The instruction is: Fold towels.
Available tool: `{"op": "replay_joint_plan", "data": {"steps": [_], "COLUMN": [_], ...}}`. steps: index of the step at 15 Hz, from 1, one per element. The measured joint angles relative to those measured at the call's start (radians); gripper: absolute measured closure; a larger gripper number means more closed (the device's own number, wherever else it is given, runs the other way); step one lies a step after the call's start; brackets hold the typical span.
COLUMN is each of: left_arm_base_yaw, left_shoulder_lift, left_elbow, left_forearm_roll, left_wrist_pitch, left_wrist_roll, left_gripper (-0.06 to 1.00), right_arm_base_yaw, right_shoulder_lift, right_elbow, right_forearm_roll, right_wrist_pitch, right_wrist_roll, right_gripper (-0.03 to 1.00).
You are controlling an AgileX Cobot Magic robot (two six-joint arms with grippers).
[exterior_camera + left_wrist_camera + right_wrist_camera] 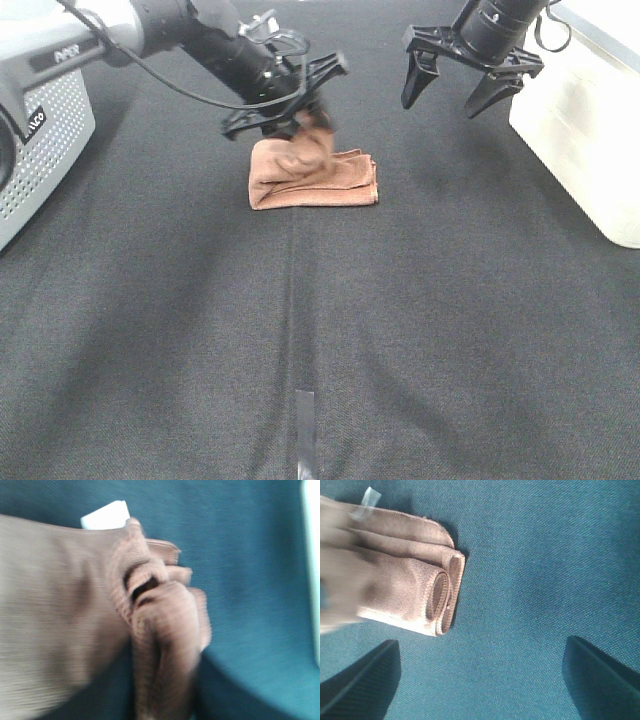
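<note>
The left fingers (285, 115) seem pinched on a raised bunch of the towel (318, 180), though blur hides the grip. The rest lies folded on the bench (400, 330) just below them. Lifting could drag those layers open. The right fingers (418, 78), spread and empty, hover well apart, pinning nothing.

Dark table with things at its edges

The table (450, 330) is covered with a dark grey woven cloth, and a faint straight crease (292, 290) runs down its middle toward the near side. On that line, close to the near edge, lies a short pale strip of tape (305, 430). A white box (585, 130) stands at the right edge. A grey perforated housing (45, 150) stands at the left edge.
</note>
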Motion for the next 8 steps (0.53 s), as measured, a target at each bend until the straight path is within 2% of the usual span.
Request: {"op": "replay_joint_plan", "data": {"steps": [2,4,7,8], "left_arm_base_yaw": [-0.007,-0.004,0.063,0.063], "left_shoulder_lift": [0.0,-0.012,-0.064,-0.064], "left_elbow": [0.0,0.0,0.0,0.0], "left_forearm_roll": [-0.112,-0.167,-0.176,-0.176], "left_wrist_pitch": [-0.053,-0.062,-0.06,-0.06], "left_wrist_roll": [0.045,0.125,0.244,0.244], "left_gripper": [0.26,0.24,0.24,0.24], "right_arm_base_yaw": [0.0,0.0,0.002,0.002], "right_shoulder_lift": [0.0,0.0,0.0,0.0], "right_elbow": [0.0,0.0,0.0,0.0], "right_forearm_roll": [0.002,0.036,0.247,0.247], "right_wrist_pitch": [0.008,0.009,-0.017,-0.017], "right_wrist_roll": [0.0,-0.002,-0.107,-0.107], "right_gripper": [0.14,0.14,0.14,0.14]}}
